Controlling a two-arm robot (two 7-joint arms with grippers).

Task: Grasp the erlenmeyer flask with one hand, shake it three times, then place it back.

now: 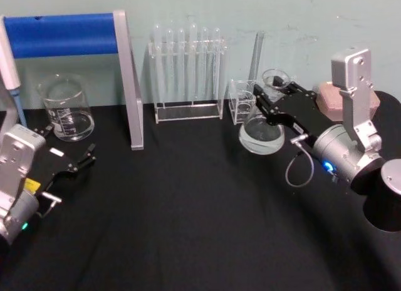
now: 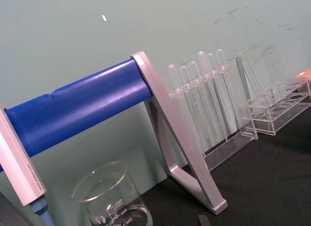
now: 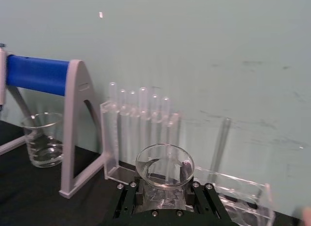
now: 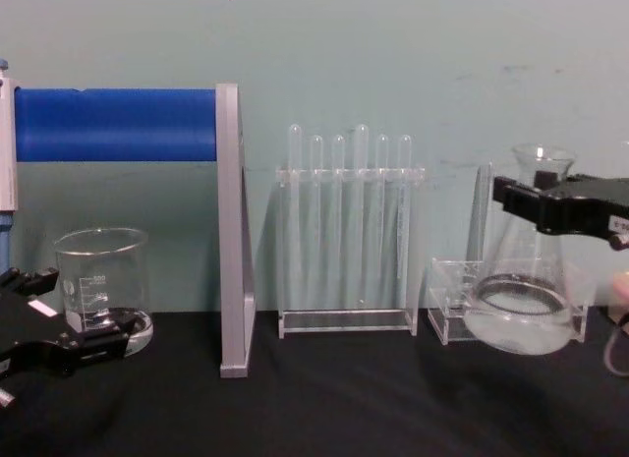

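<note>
The near and middle bench (image 1: 188, 216) lies open, but the far edge is lined left to right by a beaker (image 1: 66, 109), a blue-barred stand (image 1: 62, 34), a test-tube rack (image 1: 188, 78) and a small clear rack (image 1: 239, 103) just behind the erlenmeyer flask (image 1: 260, 134).

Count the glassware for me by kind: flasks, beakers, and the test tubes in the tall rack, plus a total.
Erlenmeyer flask, neck clamped in the right gripper: 1
Beaker, by the idle left gripper: 1
Test tubes in the tall rack: 6
Total: 8
</note>
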